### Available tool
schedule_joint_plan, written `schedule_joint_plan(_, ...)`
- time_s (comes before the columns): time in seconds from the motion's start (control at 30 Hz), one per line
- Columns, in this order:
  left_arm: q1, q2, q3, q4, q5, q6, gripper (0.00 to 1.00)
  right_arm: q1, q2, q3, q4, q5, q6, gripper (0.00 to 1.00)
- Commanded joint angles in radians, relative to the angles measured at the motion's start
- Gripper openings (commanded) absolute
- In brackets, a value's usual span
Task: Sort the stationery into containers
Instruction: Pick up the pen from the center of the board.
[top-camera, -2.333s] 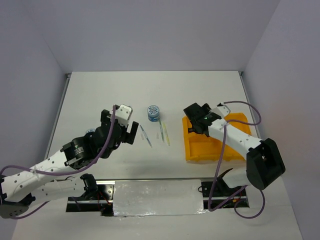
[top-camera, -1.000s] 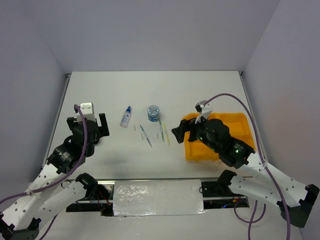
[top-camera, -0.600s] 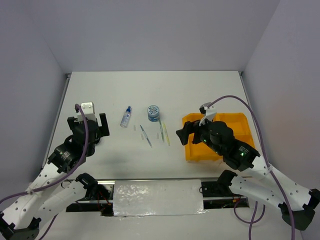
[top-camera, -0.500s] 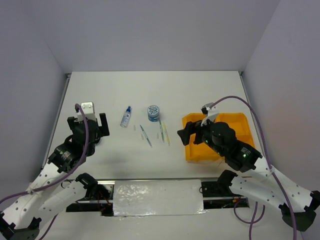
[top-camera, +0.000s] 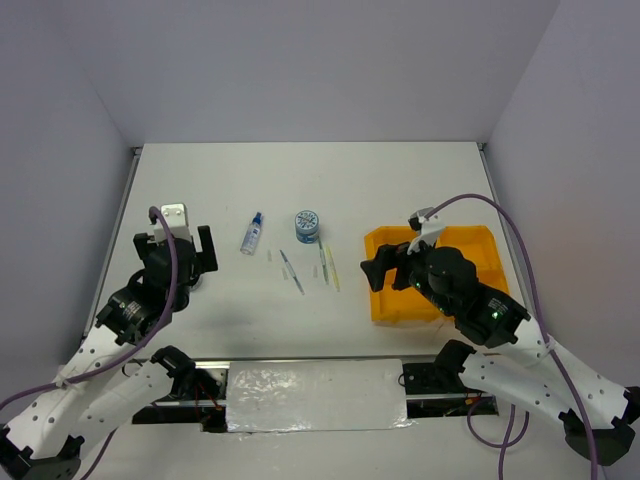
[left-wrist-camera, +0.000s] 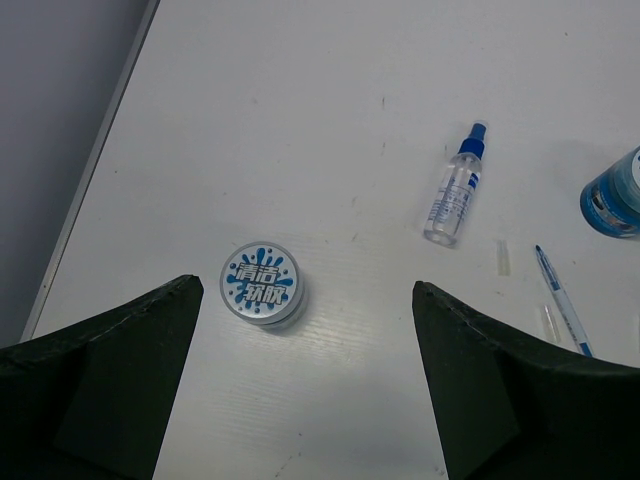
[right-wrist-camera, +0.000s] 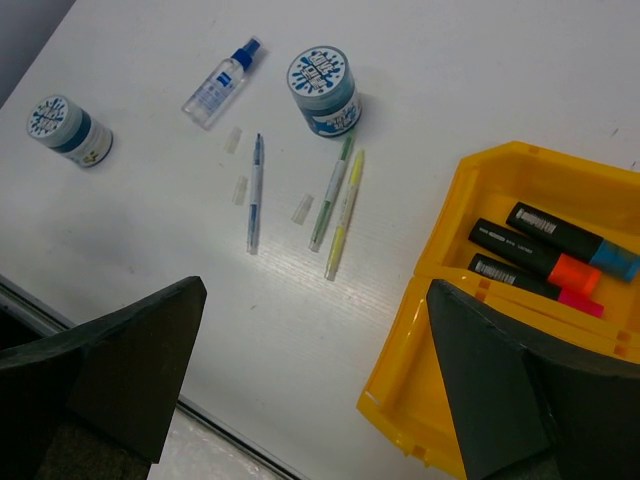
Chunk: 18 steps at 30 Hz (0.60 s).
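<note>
My left gripper (top-camera: 178, 255) (left-wrist-camera: 306, 298) hangs open at the table's left, above a round blue-white pot (left-wrist-camera: 264, 285). A blue-capped clear bottle (top-camera: 252, 233) (left-wrist-camera: 455, 185), a second pot (top-camera: 308, 226) (right-wrist-camera: 325, 88) and three thin pens (top-camera: 322, 264) lie mid-table: blue (right-wrist-camera: 254, 192), green (right-wrist-camera: 332, 195) and yellow (right-wrist-camera: 344, 212). My right gripper (top-camera: 385, 266) (right-wrist-camera: 318, 290) is open over the left edge of the orange-yellow tray (top-camera: 384, 305) (right-wrist-camera: 420, 330). One compartment holds three black highlighters (right-wrist-camera: 545, 250).
Small clear pen caps (right-wrist-camera: 240, 190) lie among the pens. The first pot (right-wrist-camera: 68, 130) stands alone at the left. The table's near edge (right-wrist-camera: 120, 360) runs just below the right gripper. Walls close in the table on three sides.
The right arm has drawn back a little to the right along the tray's left side. The left arm pulled away to the left earlier and has held still for the last second.
</note>
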Motion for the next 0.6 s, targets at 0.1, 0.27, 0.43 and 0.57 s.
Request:
schedule_joint_plan(0.1, 0.016, -0.006, 0.011, 0.037, 0.011, 0.027, 0.99, 0.008, -0.019, 0.046, -0.011, 0.026, -0.025, 1.0)
schedule_joint_plan(0.27, 0.018, -0.008, 0.012, 0.037, 0.01, 0.026, 0.99, 0.008, -0.021, 0.056, -0.022, 0.04, -0.03, 1.0)
schedule_joint_plan(0.43, 0.019, -0.008, 0.011, 0.036, 0.005, 0.021, 0.99, 0.008, -0.033, 0.064, -0.028, 0.054, -0.036, 1.0)
schedule_joint_plan(0.57, 0.021, 0.0, 0.009, 0.034, -0.001, 0.015, 0.99, 0.008, -0.03, 0.07, -0.022, 0.061, -0.041, 1.0)
